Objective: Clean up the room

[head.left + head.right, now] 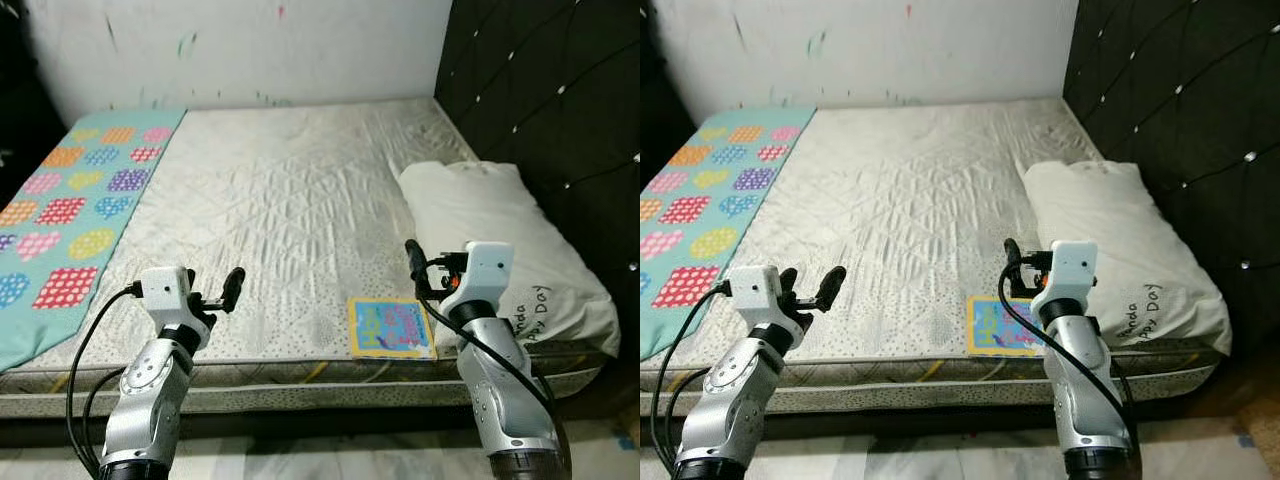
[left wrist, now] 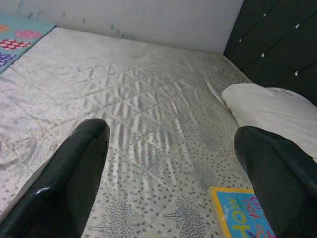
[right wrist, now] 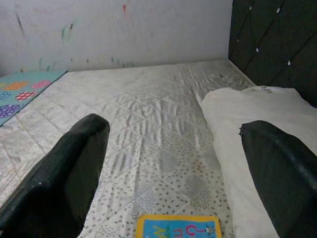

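Observation:
A flat, colourful children's book (image 1: 391, 327) with a yellow border lies at the front edge of the bare grey mattress (image 1: 290, 200). A white pillow (image 1: 500, 240) lies along the mattress's right side, close to the book. A teal blanket with coloured patches (image 1: 70, 220) covers the left strip of the bed. My left gripper (image 1: 228, 285) hovers open over the front left of the mattress, with nothing between its fingers (image 2: 74, 168). My right gripper (image 1: 413, 255) is open high over the area near the book, beside the pillow, also holding nothing.
A black tufted headboard (image 1: 560, 100) rises along the right side behind the pillow. A white, paint-marked wall (image 1: 250, 50) closes the far end of the bed. Light floor (image 1: 330, 460) shows below the mattress edge between my arms.

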Available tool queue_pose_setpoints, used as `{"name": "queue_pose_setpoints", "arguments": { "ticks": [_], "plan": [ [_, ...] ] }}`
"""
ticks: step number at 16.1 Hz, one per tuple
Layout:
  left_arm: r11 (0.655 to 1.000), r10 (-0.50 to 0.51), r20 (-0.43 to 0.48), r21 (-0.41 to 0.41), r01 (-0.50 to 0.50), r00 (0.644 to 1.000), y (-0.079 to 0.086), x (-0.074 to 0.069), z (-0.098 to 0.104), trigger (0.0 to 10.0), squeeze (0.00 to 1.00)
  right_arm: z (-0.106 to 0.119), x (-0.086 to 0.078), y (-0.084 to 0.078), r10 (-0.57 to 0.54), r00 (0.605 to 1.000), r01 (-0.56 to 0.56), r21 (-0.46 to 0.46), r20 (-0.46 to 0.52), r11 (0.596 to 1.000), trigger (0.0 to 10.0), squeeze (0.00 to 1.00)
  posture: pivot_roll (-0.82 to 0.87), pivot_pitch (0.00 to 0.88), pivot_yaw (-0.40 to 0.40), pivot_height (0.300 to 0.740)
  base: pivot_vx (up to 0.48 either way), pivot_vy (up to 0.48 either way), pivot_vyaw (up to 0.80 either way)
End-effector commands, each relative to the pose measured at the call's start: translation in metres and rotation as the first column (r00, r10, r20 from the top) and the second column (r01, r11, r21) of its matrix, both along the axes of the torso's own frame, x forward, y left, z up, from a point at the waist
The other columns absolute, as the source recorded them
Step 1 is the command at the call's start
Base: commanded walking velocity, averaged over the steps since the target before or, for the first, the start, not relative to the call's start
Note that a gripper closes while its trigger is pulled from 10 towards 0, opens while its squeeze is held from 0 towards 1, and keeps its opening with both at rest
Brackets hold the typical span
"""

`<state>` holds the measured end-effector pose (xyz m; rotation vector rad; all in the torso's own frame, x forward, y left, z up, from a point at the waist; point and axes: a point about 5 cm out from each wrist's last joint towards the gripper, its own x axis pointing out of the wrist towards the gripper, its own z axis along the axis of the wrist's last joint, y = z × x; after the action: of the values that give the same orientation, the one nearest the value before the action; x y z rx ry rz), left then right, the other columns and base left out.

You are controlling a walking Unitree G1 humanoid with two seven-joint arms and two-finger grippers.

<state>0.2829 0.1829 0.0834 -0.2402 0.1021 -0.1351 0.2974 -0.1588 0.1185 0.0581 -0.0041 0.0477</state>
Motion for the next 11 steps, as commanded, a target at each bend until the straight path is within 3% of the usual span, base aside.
{"name": "queue_pose_setpoints", "arguments": {
  "ticks": [1, 11],
  "plan": [
    [1.0, -0.009, 0.021, 0.004, 0.009, 1.0, 0.0014, -0.0003, 0.0041, 10.0, 0.0, 0.0045, 0.0011, -0.0002, 0.0, 1.0, 0.0, -0.006, 0.023, 1.0, 10.0, 0.0, -0.23, 0.0, 0.052, 0.74, 0.24, 0.0, 0.0],
    [1.0, -0.007, 0.015, -0.01, 0.007, 1.0, 0.0005, -0.0002, 0.0035, 10.0, 0.0, 0.0055, 0.0025, -0.0024, -0.001, 1.0, 0.001, -0.014, 0.027, 1.0, 10.0, 0.0, -0.23, 0.0, 0.046, 0.74, 0.273, 0.0, -0.1]
  ]
}}
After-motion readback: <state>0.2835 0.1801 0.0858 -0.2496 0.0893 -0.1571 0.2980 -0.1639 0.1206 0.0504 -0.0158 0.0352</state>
